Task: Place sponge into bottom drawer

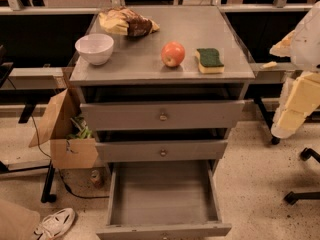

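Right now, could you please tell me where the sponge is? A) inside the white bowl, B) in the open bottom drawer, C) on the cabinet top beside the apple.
C: the sponge lies on the cabinet top beside the apple; the bottom drawer is open, and the gripper is off the cabinet's edge, apart from it.

bottom drawer (162, 194) open, unobstructed | apple (173, 54) beside sponge (210, 60) | pincer (295, 106) seemingly far right

Hand (294, 86) at far right edge
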{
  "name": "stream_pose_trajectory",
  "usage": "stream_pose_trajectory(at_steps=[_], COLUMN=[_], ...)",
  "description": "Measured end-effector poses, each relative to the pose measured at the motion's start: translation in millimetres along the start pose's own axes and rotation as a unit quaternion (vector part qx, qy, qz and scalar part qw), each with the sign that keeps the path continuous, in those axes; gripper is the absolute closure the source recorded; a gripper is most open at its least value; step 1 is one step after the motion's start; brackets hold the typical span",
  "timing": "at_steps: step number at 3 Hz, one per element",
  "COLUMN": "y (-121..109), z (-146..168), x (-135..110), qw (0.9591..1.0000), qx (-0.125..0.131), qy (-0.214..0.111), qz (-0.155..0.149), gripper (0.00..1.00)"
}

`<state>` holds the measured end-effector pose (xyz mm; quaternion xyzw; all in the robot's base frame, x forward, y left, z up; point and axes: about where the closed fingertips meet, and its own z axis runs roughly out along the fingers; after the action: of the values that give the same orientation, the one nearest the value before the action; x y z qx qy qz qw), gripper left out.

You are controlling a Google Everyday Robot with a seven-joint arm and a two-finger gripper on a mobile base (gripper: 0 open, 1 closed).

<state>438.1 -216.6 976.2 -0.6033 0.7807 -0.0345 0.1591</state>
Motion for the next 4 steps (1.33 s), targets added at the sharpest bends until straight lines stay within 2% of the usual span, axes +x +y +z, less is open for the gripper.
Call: stream_pose_trajectory(at_steps=[1,2,3,4], y=[0,-11,-31,-54], z=[0,9,34,54], x=[0,-7,-13,-29], qw=[1.0,0.9995,0.9949,0.9859], qx=[0.0,-0.002,-0.008,-0.004], qy=[0.0,-0.006,-0.021,-0.041], qz=[0.0,0.03,0.098,0.162], gripper=[0.0,0.0,0.0,0.0])
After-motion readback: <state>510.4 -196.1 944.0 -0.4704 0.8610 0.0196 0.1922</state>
